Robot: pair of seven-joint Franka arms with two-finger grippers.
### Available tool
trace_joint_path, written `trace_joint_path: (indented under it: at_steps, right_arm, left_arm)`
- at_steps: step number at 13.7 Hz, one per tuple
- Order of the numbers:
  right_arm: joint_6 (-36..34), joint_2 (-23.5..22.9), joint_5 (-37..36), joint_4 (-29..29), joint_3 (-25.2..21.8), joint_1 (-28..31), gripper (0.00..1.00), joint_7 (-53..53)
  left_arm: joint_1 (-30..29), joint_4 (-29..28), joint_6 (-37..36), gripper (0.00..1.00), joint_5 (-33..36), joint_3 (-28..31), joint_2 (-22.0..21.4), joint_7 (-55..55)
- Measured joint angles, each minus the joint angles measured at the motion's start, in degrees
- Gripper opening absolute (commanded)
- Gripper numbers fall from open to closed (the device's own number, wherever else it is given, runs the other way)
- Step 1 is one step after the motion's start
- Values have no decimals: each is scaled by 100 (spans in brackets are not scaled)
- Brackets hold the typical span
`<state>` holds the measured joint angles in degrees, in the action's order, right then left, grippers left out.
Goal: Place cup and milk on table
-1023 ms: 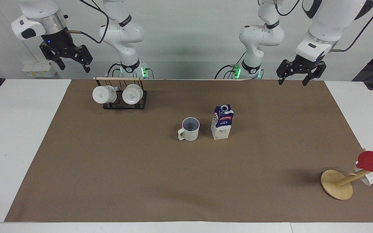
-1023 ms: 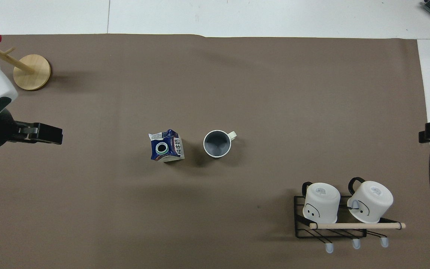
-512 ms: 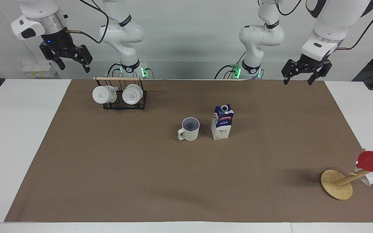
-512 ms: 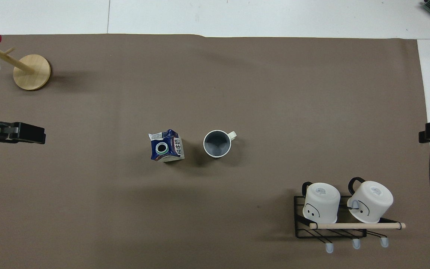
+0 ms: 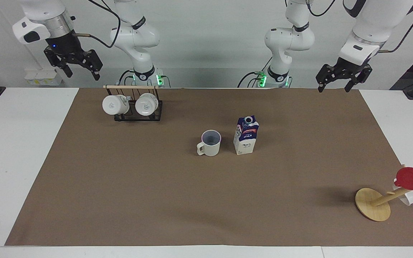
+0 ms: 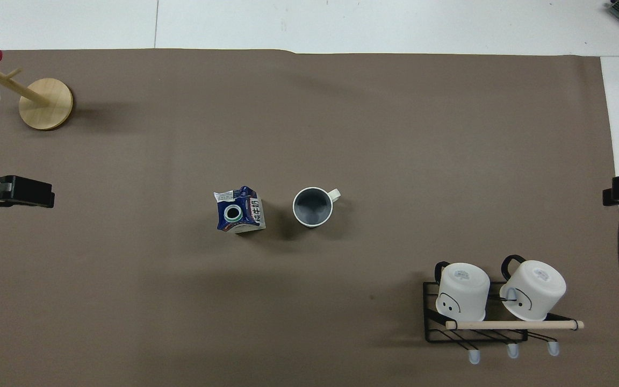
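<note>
White table (image 5: 20, 143) under brown mat (image 5: 156, 193): cup (image 5: 210, 143), milk (image 5: 246, 135), mug rack (image 5: 134, 104), wooden stand (image 5: 372, 204).

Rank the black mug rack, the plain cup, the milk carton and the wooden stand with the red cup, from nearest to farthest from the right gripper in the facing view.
From the right gripper, open and raised at its own end of the table:
1. Black mug rack, just below it.
2. Cup, mid-table.
3. Milk, beside the cup, toward the left arm's end.
4. Wooden stand, at the left arm's end, farthest from the robots.

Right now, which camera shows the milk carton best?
The facing view: the milk stands upright beside the cup, its side and lettering showing. The overhead view gives mostly its blue top and round spout.
</note>
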<state>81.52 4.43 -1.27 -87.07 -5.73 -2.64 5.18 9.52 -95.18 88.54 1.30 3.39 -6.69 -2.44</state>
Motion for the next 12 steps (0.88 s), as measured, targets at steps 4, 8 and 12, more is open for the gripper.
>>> trace_joint_path:
  at_steps: [4,8,12]
  right_arm:
    - [0,0,0,0,0,0,100,0]
    - [0,0,0,0,0,0,100,0]
    - [0,0,0,0,0,0,100,0]
  left_arm:
    - [0,2,-27,100,0,0,0,0]
    - [-3,3,-30,100,0,1,0,0]
    - [-137,5,-32,100,1,29,0,0]
